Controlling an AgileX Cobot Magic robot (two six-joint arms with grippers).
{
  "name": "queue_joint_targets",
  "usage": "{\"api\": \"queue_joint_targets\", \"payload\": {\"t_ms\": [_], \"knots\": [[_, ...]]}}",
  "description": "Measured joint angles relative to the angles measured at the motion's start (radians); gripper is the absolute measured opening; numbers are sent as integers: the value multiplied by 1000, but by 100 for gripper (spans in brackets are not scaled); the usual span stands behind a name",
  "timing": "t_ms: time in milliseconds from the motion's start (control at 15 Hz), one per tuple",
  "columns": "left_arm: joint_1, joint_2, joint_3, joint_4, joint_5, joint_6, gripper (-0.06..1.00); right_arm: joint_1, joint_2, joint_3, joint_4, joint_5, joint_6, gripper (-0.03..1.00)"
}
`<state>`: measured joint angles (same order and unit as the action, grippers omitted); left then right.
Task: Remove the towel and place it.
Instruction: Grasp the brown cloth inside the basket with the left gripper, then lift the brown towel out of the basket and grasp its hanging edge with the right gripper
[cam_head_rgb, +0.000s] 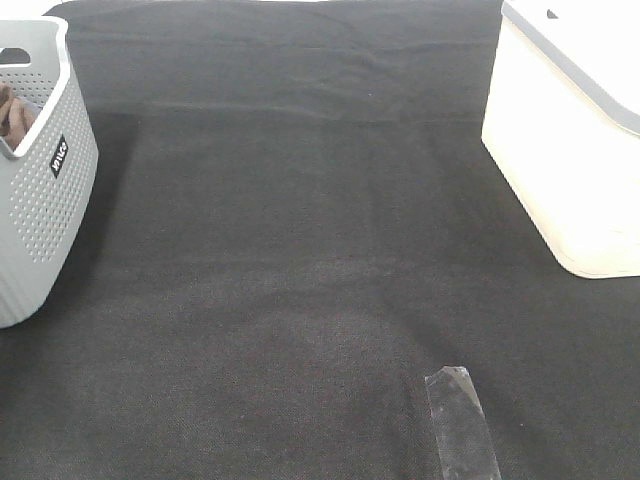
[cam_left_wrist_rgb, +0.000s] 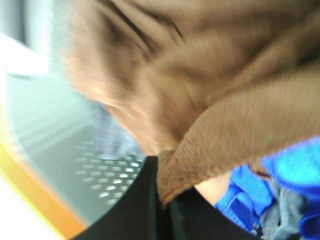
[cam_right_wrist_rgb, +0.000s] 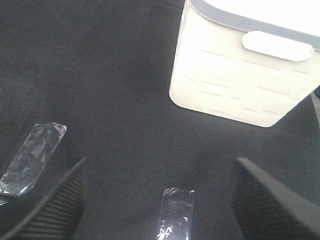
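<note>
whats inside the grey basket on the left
A brown towel, pinched by the shut left gripper, with something blue beside it. From the high camera the wall of the basket hides all but a bit of brown; the bottom cannot be seen.

Heavy blur is softening the towel (cam_left_wrist_rgb: 210, 90); frame edges are cropping the grey basket (cam_head_rgb: 40, 180) and white bin (cam_head_rgb: 570, 150).

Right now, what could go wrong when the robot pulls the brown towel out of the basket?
1. The left tool pinches only a folded edge of the brown towel, so it might slip free.
2. A blue cloth lies right beside the towel and might get dragged out too.
3. The towel could catch on the rim of the grey basket and tug the basket over.
</note>
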<state>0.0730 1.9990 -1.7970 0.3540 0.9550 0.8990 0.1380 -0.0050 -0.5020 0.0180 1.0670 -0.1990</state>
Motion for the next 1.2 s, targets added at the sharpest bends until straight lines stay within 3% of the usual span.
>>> {"api": "queue_joint_targets", "payload": {"t_ms": [400, 733, 933, 1200], "knots": [[-135, -220, 0, 6, -4, -160, 0, 0, 0, 0, 0, 0, 0, 75], [-269, -420, 0, 7, -3, -178, 0, 0, 0, 0, 0, 0, 0, 75], [-371, -525, 0, 8, -20, -196, 0, 0, 0, 0, 0, 0, 0, 75], [-572, -597, 0, -35, -91, -253, 0, 0, 4, 0, -1, -1, 0, 75]]}}
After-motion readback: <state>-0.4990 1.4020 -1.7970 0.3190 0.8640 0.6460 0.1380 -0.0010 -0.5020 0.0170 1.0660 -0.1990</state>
